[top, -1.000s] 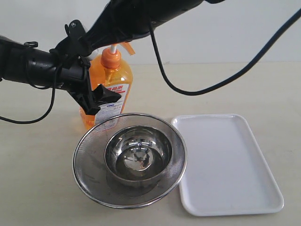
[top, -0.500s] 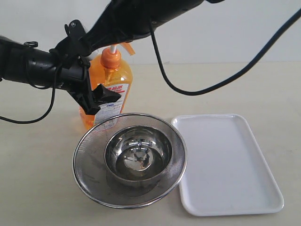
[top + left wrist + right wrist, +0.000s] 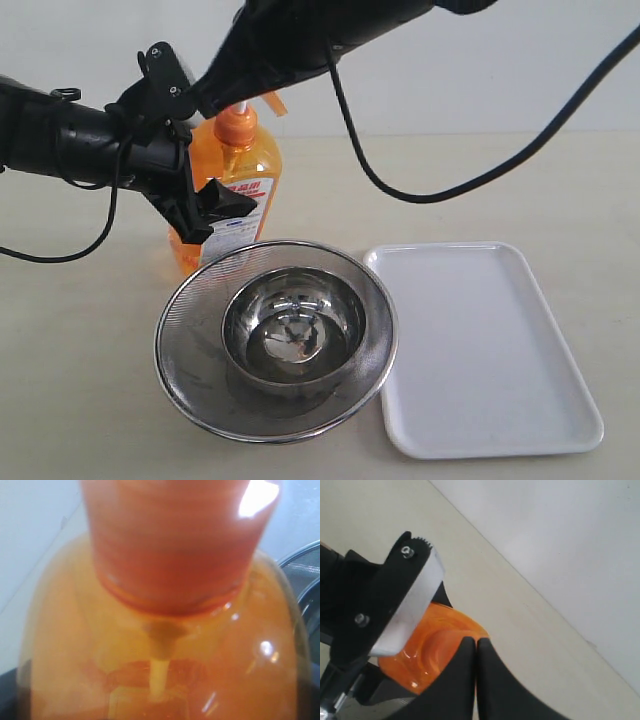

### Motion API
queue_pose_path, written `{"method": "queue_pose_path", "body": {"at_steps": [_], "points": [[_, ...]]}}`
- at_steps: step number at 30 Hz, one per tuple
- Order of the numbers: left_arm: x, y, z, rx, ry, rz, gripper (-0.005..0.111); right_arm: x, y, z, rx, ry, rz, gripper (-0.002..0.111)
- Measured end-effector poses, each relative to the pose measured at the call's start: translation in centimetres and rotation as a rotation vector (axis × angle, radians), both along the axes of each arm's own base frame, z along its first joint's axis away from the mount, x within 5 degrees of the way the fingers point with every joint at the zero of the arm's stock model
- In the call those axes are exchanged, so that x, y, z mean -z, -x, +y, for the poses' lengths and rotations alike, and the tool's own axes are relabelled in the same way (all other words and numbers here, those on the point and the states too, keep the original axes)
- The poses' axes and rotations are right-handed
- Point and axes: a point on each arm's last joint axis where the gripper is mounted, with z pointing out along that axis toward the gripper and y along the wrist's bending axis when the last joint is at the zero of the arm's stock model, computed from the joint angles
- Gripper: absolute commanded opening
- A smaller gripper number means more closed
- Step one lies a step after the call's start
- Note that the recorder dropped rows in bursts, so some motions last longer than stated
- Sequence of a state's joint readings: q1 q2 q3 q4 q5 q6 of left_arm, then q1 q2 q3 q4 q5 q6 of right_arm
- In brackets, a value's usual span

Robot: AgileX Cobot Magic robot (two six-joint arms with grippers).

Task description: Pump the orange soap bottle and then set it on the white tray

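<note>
The right arm has lifted very slightly over the pump since a second ago; the bottle, bowl and tray lie as before. The left gripper (image 3: 200, 150) has its jaws set wide, clasping the body of the orange soap bottle (image 3: 255, 165), which stands upright on the counter (image 3: 80, 400) just behind the steel strainer bowl (image 3: 200, 390), off the white tray (image 3: 560, 420). The right gripper (image 3: 476, 647) has its jaws clenched together, empty, over the pump head (image 3: 435, 655); whether they touch it is unclear
</note>
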State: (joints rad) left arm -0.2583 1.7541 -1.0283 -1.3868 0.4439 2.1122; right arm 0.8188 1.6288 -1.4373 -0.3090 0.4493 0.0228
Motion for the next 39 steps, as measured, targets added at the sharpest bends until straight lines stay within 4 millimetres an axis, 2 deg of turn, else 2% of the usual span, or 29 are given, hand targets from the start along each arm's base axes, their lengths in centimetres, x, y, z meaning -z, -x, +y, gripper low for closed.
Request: {"method": "queue_pose_path", "body": {"at_steps": [3, 6, 10, 14, 19, 25, 29, 32, 36, 39], "points": [[0.0, 0.0, 0.0, 0.0, 0.0, 0.0, 0.005, -1.2, 0.4, -1.1, 0.024, 0.016, -0.054, 0.0], [0.0, 0.0, 0.1, -0.008, -0.003, -0.001, 0.005, -4.1, 1.5, -3.1, 0.074, -0.003, -0.136, 0.0], [-0.2, -0.5, 0.2, -0.072, -0.006, -0.016, 0.005, -8.3, 3.9, -7.3, 0.203, -0.016, -0.219, 0.0], [-1.0, -1.3, 1.0, -0.179, -0.054, -0.077, 0.005, -10.6, 5.9, -11.3, 0.36, 0.014, -0.243, 0.0], [-4.8, -1.9, 1.8, -0.258, -0.058, -0.211, 0.005, -12.4, 8.2, -15.3, 0.507, 0.021, -0.247, 0.0], [-9.8, -1.0, 1.6, -0.252, 0.047, -0.311, 0.005, -14.7, 11.8, -19.5, 0.578, -0.102, -0.269, 0.0], [-12.2, 0.5, 0.9, -0.165, 0.157, -0.324, 0.005, -15.5, 14.0, -22.2, 0.622, -0.152, -0.27, 0.0], [-13.7, 1.9, 0.1, -0.066, 0.241, -0.321, 0.005, -15.2, 15.9, -24.3, 0.646, -0.186, -0.265, 0.0], [-14.8, 3.6, -1.7, 0.03, 0.293, -0.315, 0.005, -13.8, 18.6, -26.9, 0.642, -0.259, -0.242, 0.0], [-14.9, 4.7, -3.6, 0.096, 0.308, -0.304, 0.005, -12.2, 20.3, -28.4, 0.621, -0.321, -0.213, 0.0]]}}
